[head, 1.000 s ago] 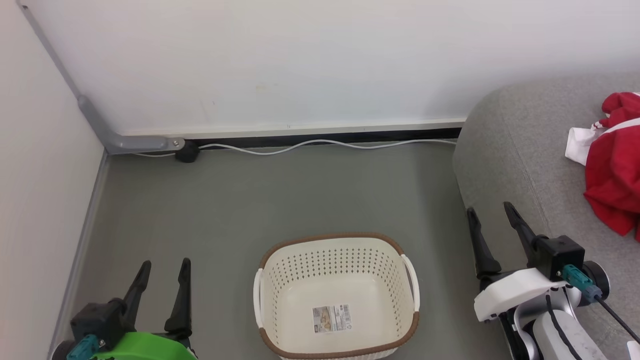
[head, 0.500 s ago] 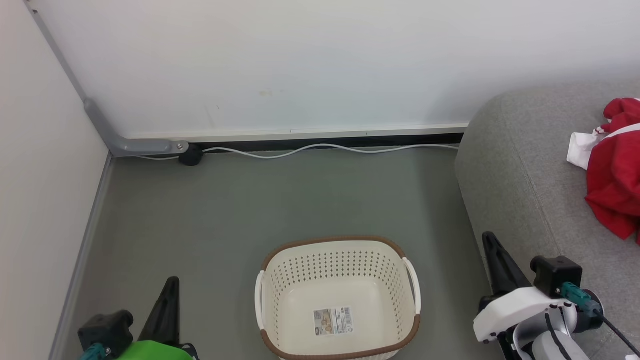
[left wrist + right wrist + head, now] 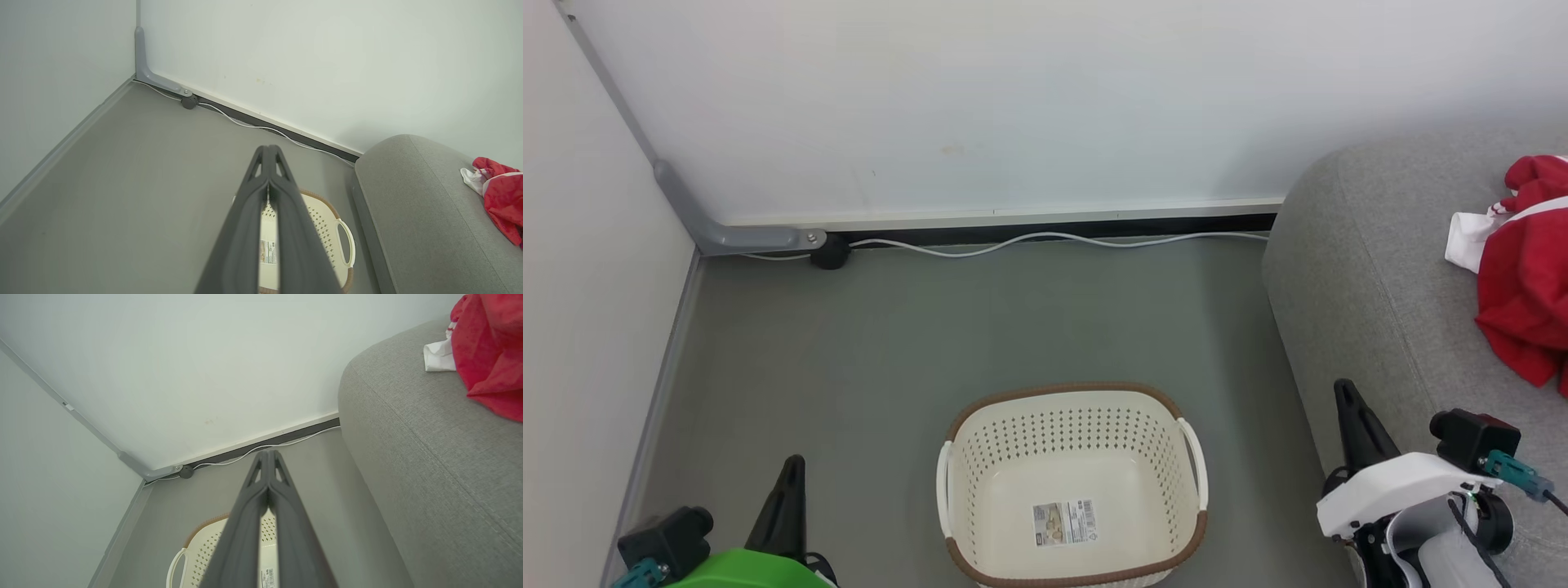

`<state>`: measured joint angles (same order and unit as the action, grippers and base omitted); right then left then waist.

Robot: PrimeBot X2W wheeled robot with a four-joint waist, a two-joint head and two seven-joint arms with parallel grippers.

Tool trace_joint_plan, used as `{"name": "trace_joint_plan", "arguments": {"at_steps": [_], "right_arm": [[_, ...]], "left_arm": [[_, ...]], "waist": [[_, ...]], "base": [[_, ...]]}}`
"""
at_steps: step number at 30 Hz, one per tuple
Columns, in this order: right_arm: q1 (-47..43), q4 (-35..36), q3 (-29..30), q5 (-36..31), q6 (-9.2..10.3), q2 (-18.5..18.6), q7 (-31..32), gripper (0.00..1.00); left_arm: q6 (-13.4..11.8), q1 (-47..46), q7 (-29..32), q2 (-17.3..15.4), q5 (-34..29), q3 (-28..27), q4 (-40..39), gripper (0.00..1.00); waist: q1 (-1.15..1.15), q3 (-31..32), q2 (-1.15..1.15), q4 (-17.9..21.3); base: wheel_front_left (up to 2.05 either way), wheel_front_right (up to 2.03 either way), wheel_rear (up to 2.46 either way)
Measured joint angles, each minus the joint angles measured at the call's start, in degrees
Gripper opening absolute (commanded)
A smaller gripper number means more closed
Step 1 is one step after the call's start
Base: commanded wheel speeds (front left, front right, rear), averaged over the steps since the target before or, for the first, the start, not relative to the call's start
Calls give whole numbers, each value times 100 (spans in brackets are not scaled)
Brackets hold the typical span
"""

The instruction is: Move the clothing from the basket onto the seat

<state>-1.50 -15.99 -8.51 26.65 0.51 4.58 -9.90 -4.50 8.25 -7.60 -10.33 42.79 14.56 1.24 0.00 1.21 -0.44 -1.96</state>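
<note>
Clothing (image 3: 1523, 286) lies on the seat (image 3: 1356, 269). Basket (image 3: 1070, 425) on grey floor (image 3: 890, 343), label (image 3: 1065, 521) unreadable. Left gripper (image 3: 791, 469) and right gripper (image 3: 1343, 392) closed, empty.

Bright, even, soft light throughout; faint shadows, no glare; wrist views bend wide at the edges.

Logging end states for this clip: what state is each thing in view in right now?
basket: upright on the floor, empty apart from its label.
clothing: crumpled in a heap on the seat.
seat: bears the clothing near its far end.
left gripper: jaws shut, nothing held.
right gripper: jaws shut, nothing held.
</note>
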Motion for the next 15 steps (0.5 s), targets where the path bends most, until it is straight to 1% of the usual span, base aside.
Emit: {"name": "trace_joint_plan", "arguments": {"at_steps": [15], "right_arm": [[106,-9,313,1156,-125,-43,339,0]], "left_arm": [[162,-68,209,65,988,-292,190,0]], "waist": [[0,-27,0,41]], "base": [[0,0,0]]}}
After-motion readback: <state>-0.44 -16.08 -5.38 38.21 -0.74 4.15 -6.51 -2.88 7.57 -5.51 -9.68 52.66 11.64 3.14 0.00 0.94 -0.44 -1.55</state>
